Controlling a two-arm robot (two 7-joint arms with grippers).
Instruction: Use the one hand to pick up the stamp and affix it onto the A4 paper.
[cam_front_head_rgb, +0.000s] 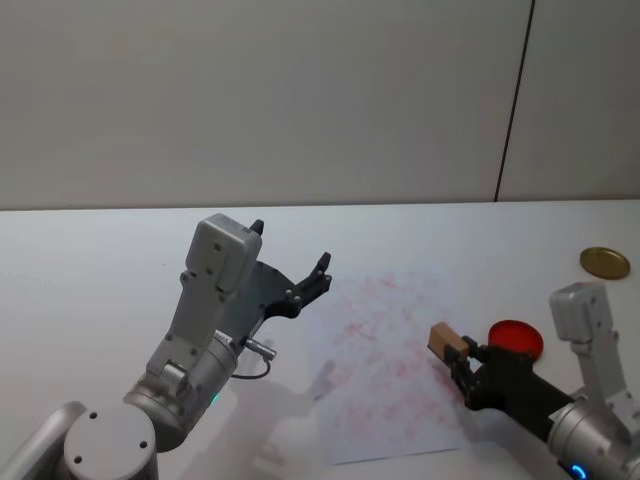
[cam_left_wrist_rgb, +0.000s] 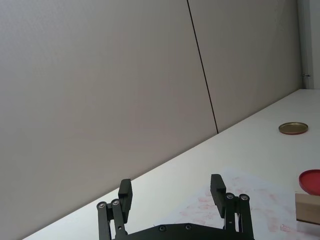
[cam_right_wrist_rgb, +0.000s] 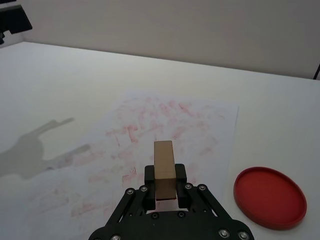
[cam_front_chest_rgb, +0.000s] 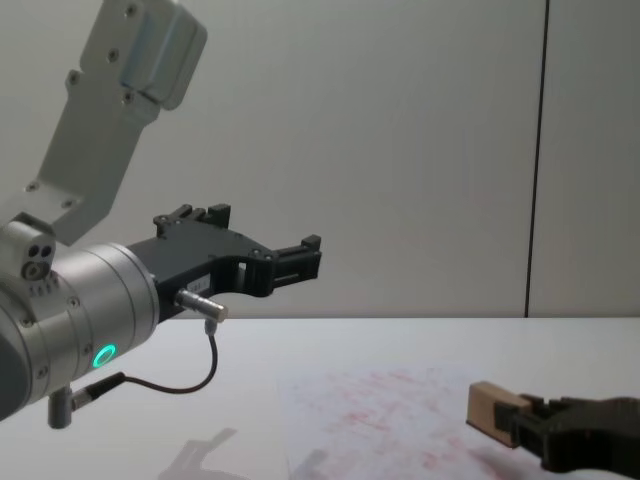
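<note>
Wooden stamp (cam_right_wrist_rgb: 164, 160) is pinched tight in my right claw (cam_right_wrist_rgb: 165, 176), poking out over the right side of the paper (cam_right_wrist_rgb: 150, 115), near the red ink pad (cam_right_wrist_rgb: 270, 196). My left claw (cam_front_head_rgb: 290, 247) hangs above the tabletop (cam_front_head_rgb: 100, 260), fingers spread wide, holding nothing.

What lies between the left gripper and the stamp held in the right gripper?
Only the A4 paper, smudged with red prints, lies between the open left gripper and the stamp clamped in the right gripper; the head view shows nothing else there.

Bright, even light — soft grey shadow (cam_right_wrist_rgb: 31, 146) on the white table (cam_right_wrist_rgb: 65, 70)
</note>
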